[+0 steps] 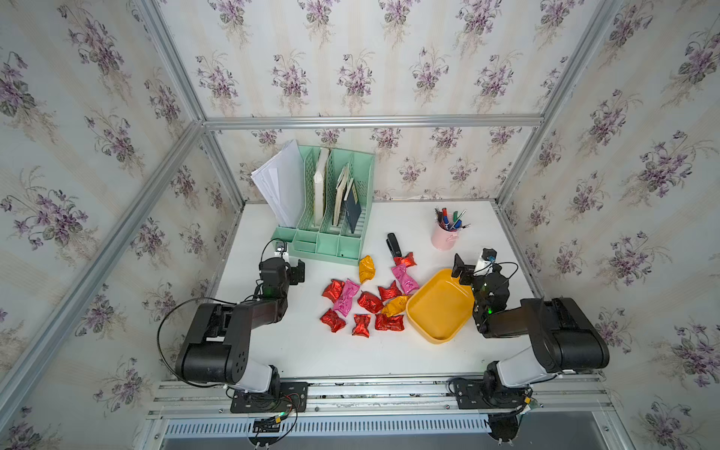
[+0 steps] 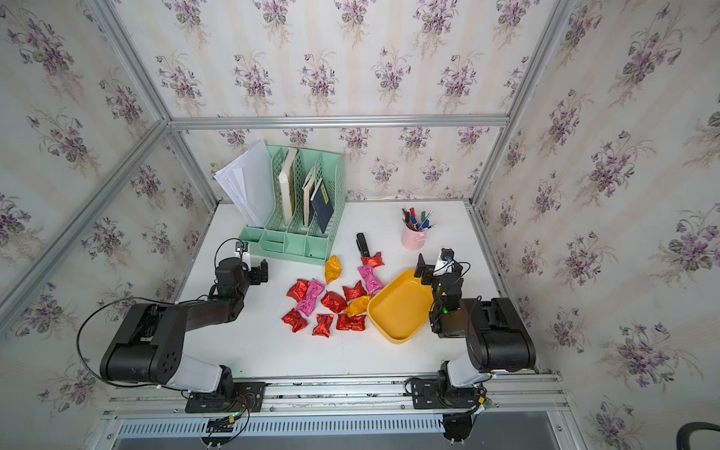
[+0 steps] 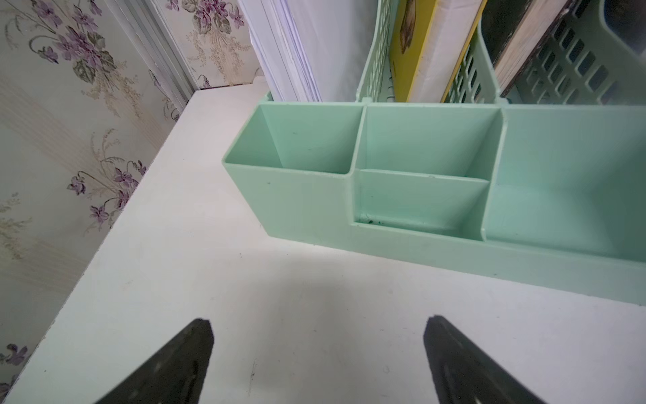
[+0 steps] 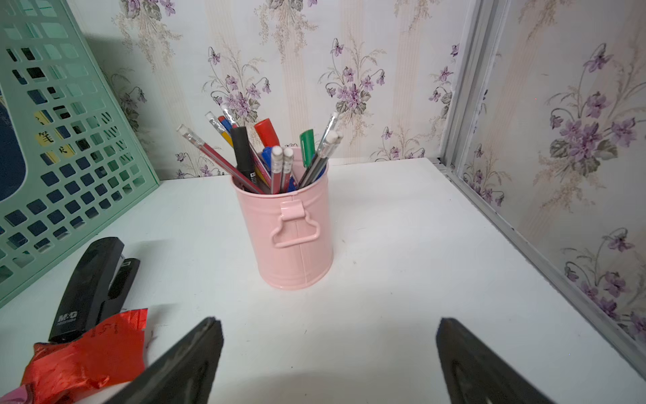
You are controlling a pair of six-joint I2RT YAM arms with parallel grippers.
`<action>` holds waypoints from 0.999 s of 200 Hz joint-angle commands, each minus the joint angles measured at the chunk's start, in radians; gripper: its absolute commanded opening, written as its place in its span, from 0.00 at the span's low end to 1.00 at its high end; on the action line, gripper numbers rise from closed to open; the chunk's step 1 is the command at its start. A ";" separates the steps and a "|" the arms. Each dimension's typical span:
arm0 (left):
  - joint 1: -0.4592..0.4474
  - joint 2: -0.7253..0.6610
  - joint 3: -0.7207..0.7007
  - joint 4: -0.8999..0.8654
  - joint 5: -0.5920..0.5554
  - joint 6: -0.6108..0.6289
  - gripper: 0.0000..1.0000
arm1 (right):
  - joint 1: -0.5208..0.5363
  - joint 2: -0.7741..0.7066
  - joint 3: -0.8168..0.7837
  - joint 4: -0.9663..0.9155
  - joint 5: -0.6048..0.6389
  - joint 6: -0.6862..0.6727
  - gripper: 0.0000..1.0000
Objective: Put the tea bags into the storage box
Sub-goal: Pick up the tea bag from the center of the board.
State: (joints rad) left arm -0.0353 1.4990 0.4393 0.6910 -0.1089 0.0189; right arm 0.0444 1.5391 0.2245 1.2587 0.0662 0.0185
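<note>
Eleven or so small crinkled foil tea bags [image 1: 369,302], red, pink and orange-yellow, lie scattered on the white worktop [image 1: 296,350] between the two arms. None is in the shallow yellow-orange plastic storage box [image 1: 440,307], which sits just beside the cluster on the right arm's side, one orange-yellow packet [image 1: 394,305] against its rim. The left jaws and the right jaws both stand spread wide, holding nothing. The right jaws hover by the box's far corner, a red packet [image 4: 87,353] beside the black stapler [image 4: 94,276] just to their left. The left jaws face the mint-green file organizer [image 3: 419,196], the cluster off to their right. My judgement: the right arm is nearer.
</note>
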 commanded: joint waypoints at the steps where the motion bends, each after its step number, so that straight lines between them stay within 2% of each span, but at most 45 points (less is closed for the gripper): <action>1: 0.001 -0.003 0.006 0.011 0.005 0.007 0.99 | 0.000 -0.002 0.001 0.008 -0.019 -0.014 1.00; 90: 0.002 -0.005 0.004 0.012 0.005 0.007 0.99 | -0.001 -0.019 0.007 0.004 -0.003 -0.012 1.00; 102: 0.000 -0.023 0.025 -0.022 -0.007 0.011 0.99 | -0.001 -0.108 0.061 -0.167 0.024 0.000 1.00; 128: -0.002 -0.149 0.255 -0.487 -0.045 0.000 0.99 | 0.002 -0.254 0.302 -0.650 0.116 0.110 1.00; 152: -0.003 -0.196 0.447 -0.870 -0.066 -0.081 0.99 | -0.004 -0.228 0.581 -1.120 0.105 0.278 1.00; 164: -0.003 -0.224 0.506 -1.021 -0.068 -0.147 0.99 | -0.010 -0.189 0.705 -1.319 0.031 0.297 0.99; 180: -0.018 -0.309 0.489 -1.104 -0.040 -0.216 0.99 | -0.007 -0.206 0.739 -1.410 -0.059 0.314 0.92; 200: -0.066 -0.459 0.424 -1.165 -0.046 -0.299 0.99 | 0.026 -0.295 0.725 -1.473 -0.059 0.322 0.90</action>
State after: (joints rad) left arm -0.0643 1.1587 0.9047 -0.2314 -0.1596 -0.1410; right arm 0.0422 1.3148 0.9440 0.0677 0.0689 0.2806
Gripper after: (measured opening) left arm 0.988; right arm 0.902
